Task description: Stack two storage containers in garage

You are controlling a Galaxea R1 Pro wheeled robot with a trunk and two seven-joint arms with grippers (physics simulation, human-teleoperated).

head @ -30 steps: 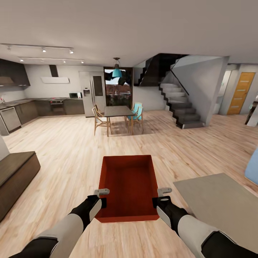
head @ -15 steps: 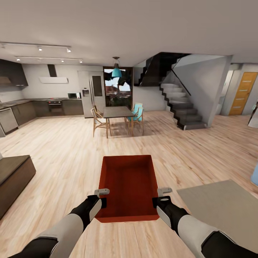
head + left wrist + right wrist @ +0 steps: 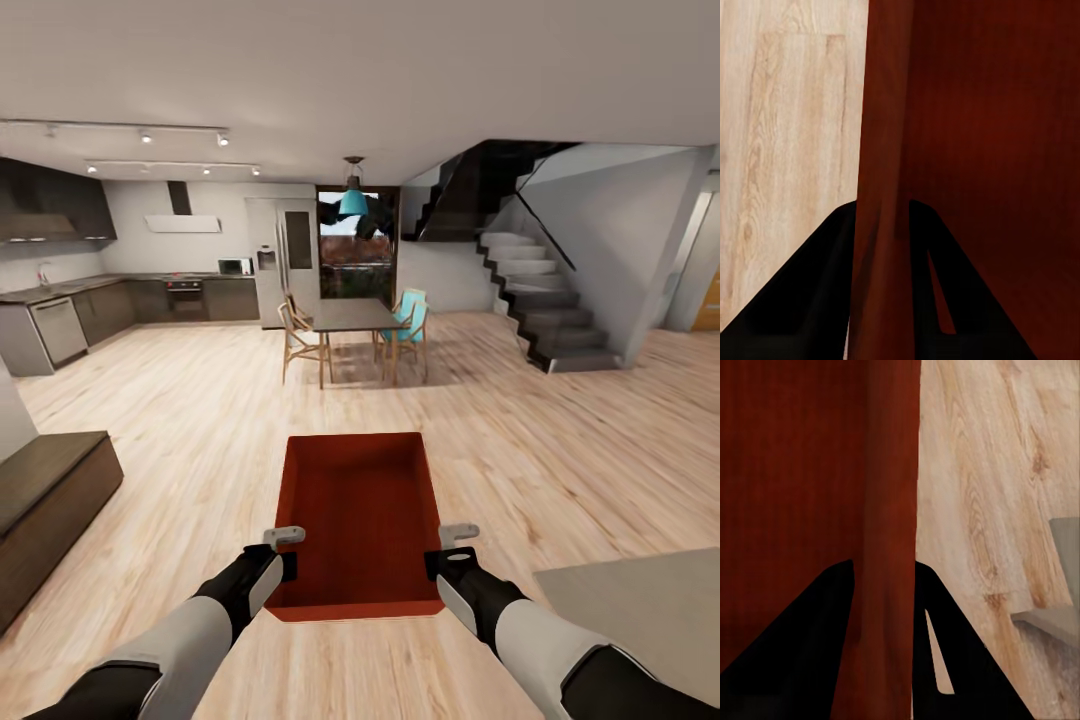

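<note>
Container of orange-red, lidless and shallow, hangs level in front of the robot above the light wood-plank floor, carried between both arms. The left gripper is clamped on the container's left wall near the edge closest to the robot; in the left wrist view its two dark fingers sit one on each side of the thin wall, one outside over the planks and one inside the box. The right gripper pinches the right wall in the same way, and in the right wrist view its fingers straddle the wall with the wood floor beyond.

A pale grey rug lies on the floor just to the right of the right arm, its corner also visible in the right wrist view. A dark brown low bench or cabinet stands on the left, well apart from the container. Farther ahead a dining table stands with wooden chairs and teal chairs around it, under a teal pendant lamp. A kitchen with dark cabinets and a steel fridge runs along the far left wall. A dark staircase rises at the right, and a strip of an orange door shows at the right edge.
</note>
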